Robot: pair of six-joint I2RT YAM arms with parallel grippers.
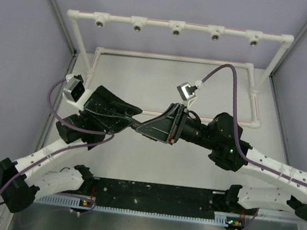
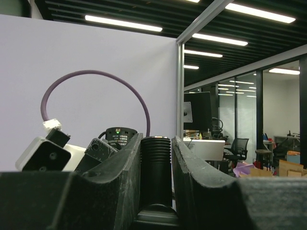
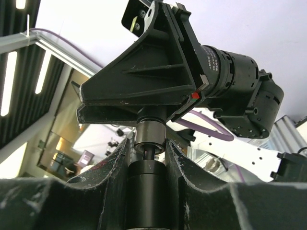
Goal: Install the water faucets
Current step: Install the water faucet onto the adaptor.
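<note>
Left gripper point(image 2: 156, 143) clamped narrow on a black ribbed plastic cylinder point(image 2: 156, 165), which stands upright between its fingers. Right gripper point(image 3: 146, 151) closed part-way on a smooth black stubby cylinder point(image 3: 144, 191). Above that, a thin stem and a grey ringed collar point(image 3: 150, 132) run up into the left gripper's underside. Overhead view: both grippers meet tip to tip above the pale grey table point(image 1: 162, 88) — well apart from the white pipe frame point(image 1: 178, 25) with its row of round sockets at the far edge.
</note>
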